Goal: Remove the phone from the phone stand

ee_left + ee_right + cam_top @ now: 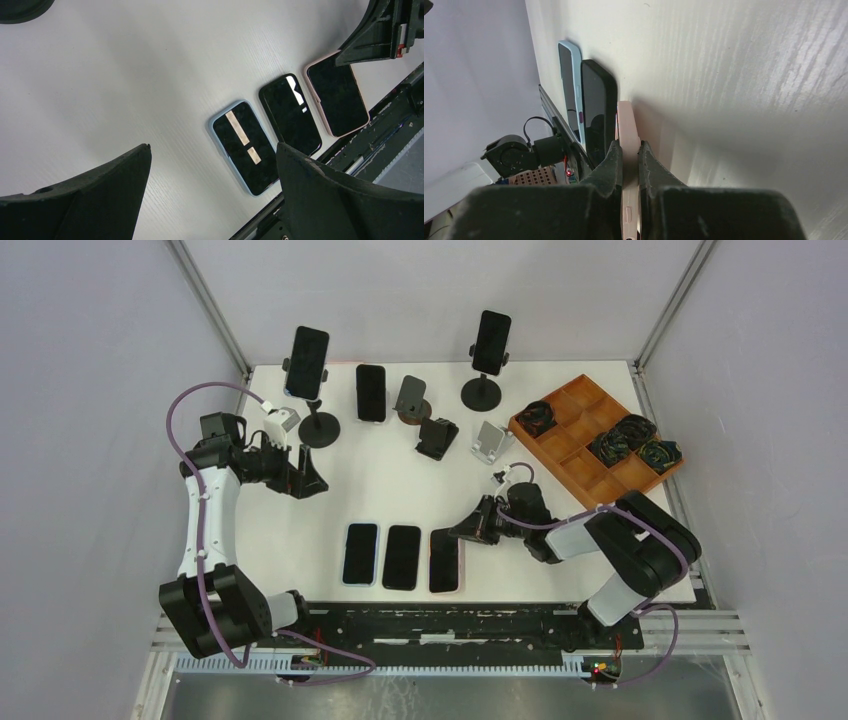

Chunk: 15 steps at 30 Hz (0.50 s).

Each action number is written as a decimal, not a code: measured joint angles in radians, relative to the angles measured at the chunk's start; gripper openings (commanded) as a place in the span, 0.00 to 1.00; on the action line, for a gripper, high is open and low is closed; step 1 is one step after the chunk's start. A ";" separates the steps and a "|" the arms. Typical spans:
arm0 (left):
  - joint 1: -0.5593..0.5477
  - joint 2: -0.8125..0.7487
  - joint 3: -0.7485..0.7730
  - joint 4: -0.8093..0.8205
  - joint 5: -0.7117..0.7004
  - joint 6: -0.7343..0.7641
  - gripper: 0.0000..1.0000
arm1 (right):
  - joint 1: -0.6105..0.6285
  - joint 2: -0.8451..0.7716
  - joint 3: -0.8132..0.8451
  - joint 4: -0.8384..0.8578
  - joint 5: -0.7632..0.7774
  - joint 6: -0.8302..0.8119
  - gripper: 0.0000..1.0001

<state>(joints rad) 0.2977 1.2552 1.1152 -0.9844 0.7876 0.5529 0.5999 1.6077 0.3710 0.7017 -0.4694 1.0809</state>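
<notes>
Pinching the pink phone (626, 125) across its thickness, the right gripper (630, 150) is clamped tight at the near row, just beside the black phone (599, 100). Risk: a skewed release drops it onto that neighbour. The left gripper (212, 147) is spread wide, empty. Farther back, a phone (307, 362) sits on its stand (319, 428); an off-axis pull could tip it.

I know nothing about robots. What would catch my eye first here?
Three phones lie in a row near the front of the table: a blue-cased phone, a black phone and a pink phone, whose edge the right jaws pinch. At the back, a rear-left phone stands upright on the left stand and a rear-right phone on the right stand. An orange tray of coiled cables sits far right.
</notes>
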 measured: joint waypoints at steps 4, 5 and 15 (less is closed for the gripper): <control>0.000 0.000 0.000 0.000 0.001 0.000 1.00 | -0.002 0.021 0.004 0.001 0.000 0.000 0.00; 0.000 0.000 0.000 0.000 0.002 0.000 1.00 | -0.002 0.023 0.006 0.000 0.000 -0.003 0.00; 0.000 0.000 0.000 0.000 0.009 0.000 1.00 | -0.002 0.060 0.035 0.004 -0.003 -0.007 0.00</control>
<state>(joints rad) 0.2977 1.2556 1.1152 -0.9844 0.7963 0.5529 0.5980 1.6676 0.4057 0.7055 -0.4721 1.0737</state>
